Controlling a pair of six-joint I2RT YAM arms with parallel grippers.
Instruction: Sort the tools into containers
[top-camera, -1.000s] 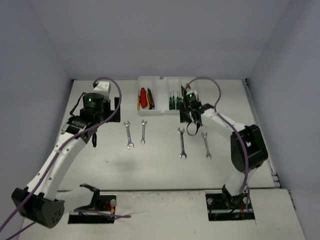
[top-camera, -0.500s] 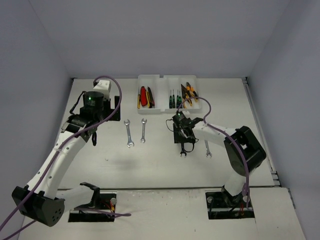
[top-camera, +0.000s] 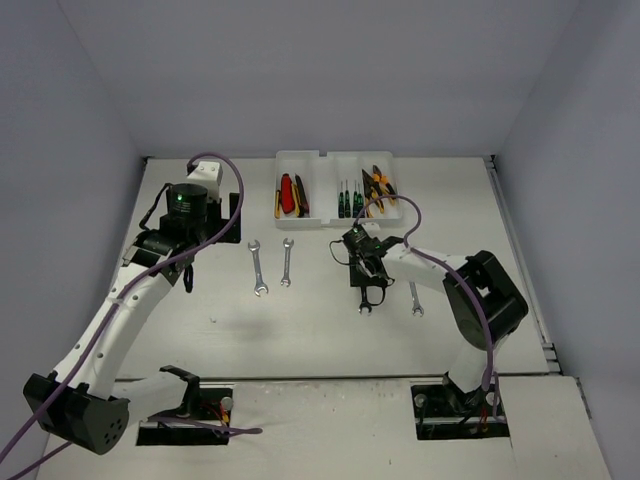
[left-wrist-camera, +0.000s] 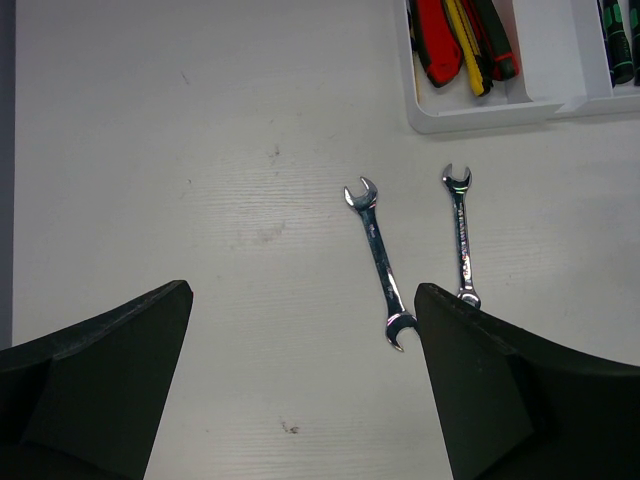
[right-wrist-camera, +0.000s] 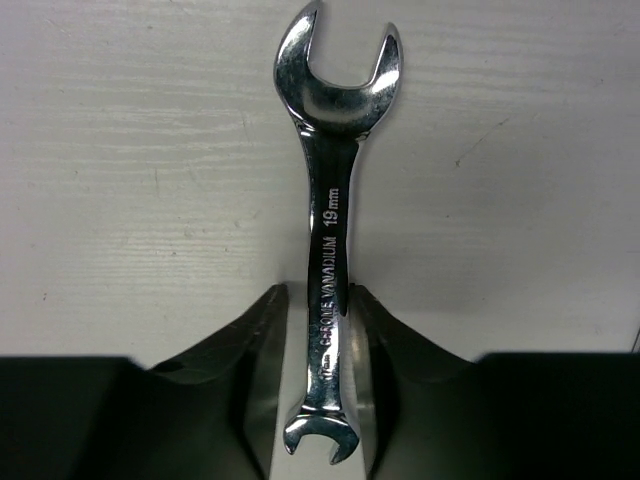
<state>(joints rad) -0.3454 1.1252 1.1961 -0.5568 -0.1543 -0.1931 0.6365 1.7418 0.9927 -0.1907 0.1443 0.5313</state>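
Because your right gripper (right-wrist-camera: 322, 330) is closing around the 19 mm wrench (right-wrist-camera: 330, 200) mid-shank, it should balance for lifting; left gripper (left-wrist-camera: 300, 380) spread, idle above two wrenches.

Two wrenches (left-wrist-camera: 382, 262) lie near the tray (left-wrist-camera: 520, 100), seemingly apart.

Even, soft light falls from overhead, and the counter (top-camera: 320, 330) shows bright with only faint shadows beneath the arms. Glare runs along the wrench (right-wrist-camera: 328, 250) close up, its stamped lettering sharp. Below the wrench, the right gripper (right-wrist-camera: 320, 330) goes dark and slightly soft. The walls look dim, bluish-grey.
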